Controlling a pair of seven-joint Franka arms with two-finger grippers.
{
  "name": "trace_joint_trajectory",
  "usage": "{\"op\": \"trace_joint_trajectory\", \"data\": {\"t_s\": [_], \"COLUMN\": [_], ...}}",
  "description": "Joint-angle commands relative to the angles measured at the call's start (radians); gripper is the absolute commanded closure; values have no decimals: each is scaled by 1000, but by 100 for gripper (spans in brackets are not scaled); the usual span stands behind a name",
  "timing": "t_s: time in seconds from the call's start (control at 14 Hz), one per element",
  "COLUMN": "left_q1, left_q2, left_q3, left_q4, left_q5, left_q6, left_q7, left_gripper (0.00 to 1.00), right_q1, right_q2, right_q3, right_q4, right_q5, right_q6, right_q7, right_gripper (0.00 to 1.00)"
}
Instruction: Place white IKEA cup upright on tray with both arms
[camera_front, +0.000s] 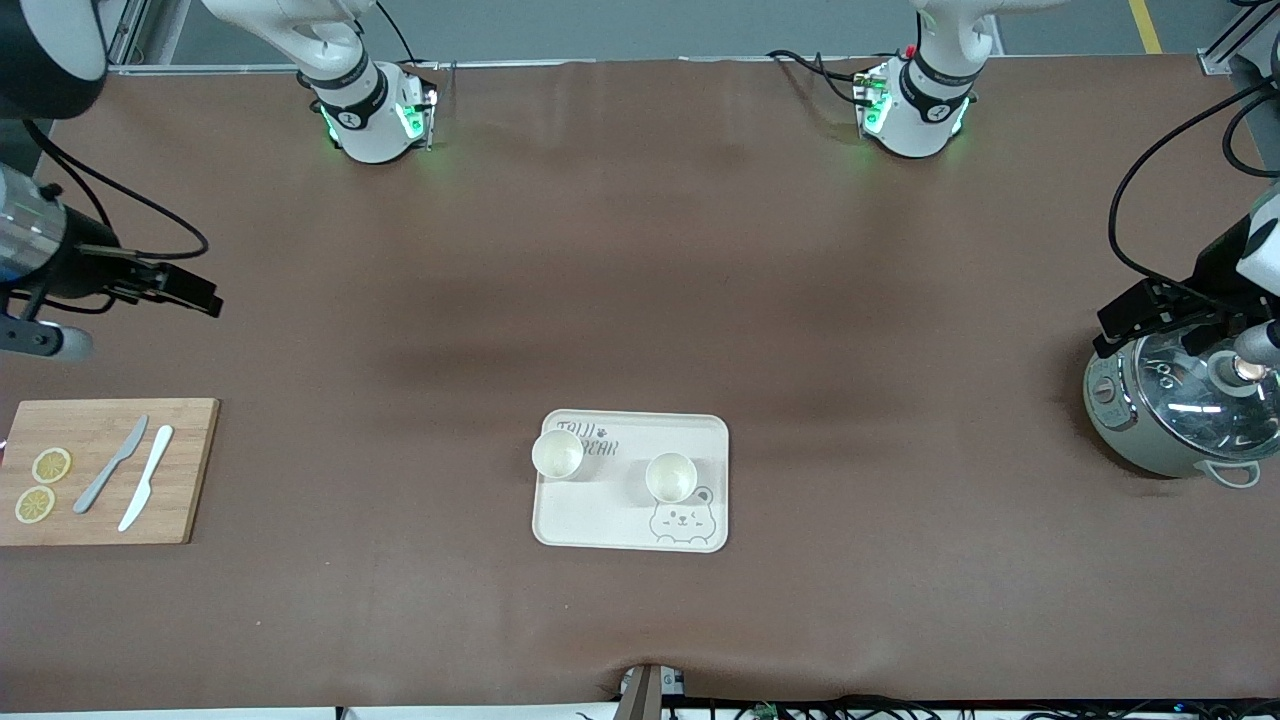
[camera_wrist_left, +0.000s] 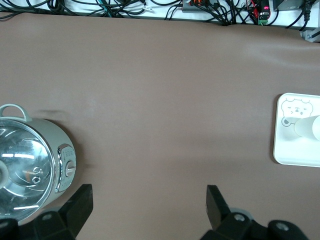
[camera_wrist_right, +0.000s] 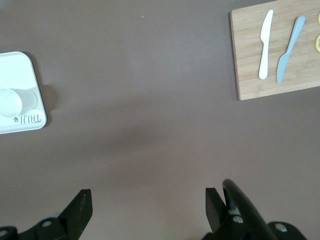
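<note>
Two white cups (camera_front: 558, 453) (camera_front: 670, 477) stand upright on the tray (camera_front: 600, 515) mid-table, so the placing looks finished: the left claw (camera_wrist_left: 146, 200) hangs spread beside the cooker (camera_front: 1170, 410), the right claw (camera_wrist_right: 145, 202) spread over bare table near the cutting board (camera_front: 180, 470), nothing left but waiting.

The front view looks down from high across the table (camera_front: 640, 250); both wrist views look down and share the tray (camera_front: 632, 520) with it.
</note>
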Motion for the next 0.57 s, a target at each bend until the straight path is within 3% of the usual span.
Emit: {"op": "trace_joint_trajectory", "data": {"t_s": [0.0, 0.5], "left_q1": [5, 2], "left_q2": [8, 9], "left_q3": [-2, -2], "left_q4": [18, 26], "left_q5": [-1, 4], "left_q6": [-6, -4], "left_q7": [-4, -6], "left_gripper": [0, 0], "right_q1": [-44, -85], "right_q2": [-66, -155], "right_q3": [18, 16], "right_q4": [-66, -127], "right_q5": [-12, -13], "right_q6": [17, 21], "right_q7": [-66, -79], "right_gripper": [0, 0]}}
